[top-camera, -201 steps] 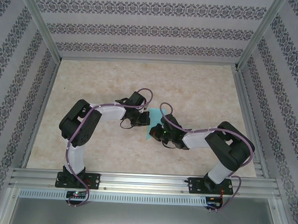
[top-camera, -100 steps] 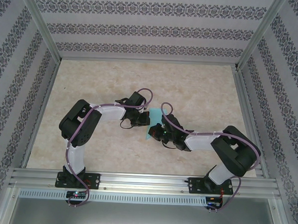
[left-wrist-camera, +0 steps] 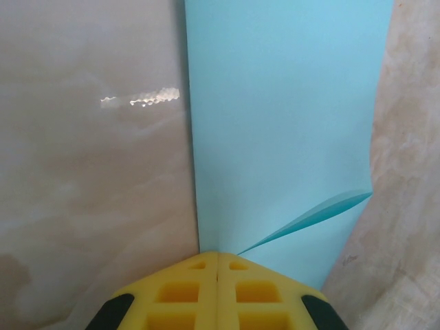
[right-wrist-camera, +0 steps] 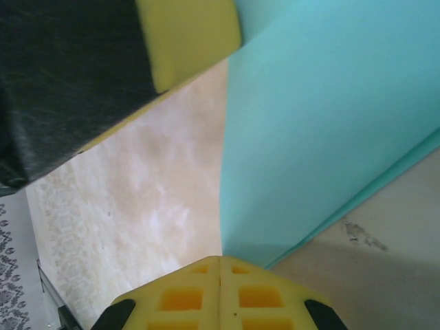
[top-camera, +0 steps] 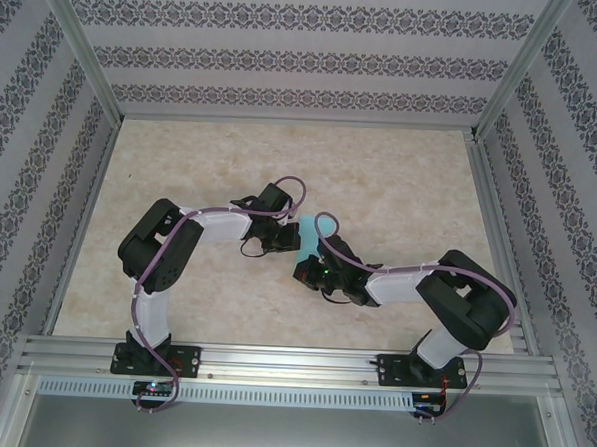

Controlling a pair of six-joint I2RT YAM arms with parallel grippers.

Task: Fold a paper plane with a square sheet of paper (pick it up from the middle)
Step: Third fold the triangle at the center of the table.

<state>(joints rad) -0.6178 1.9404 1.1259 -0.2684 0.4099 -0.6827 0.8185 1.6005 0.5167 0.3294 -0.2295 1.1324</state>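
paper (left-wrist-camera: 275,103) layer curled, left wrist; left claw (right-wrist-camera: 189,41) pad, right wrist

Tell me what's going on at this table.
Two robot arms meet mid-table over a thin teal-blue sheet of paper on the beige marbled tabletop. The left gripper is shut and seems to pinch one end of the paper. The right gripper is shut on a corner beside it. The paper shows two layers, one curling up near the left fingertips. It has no plane shape yet.
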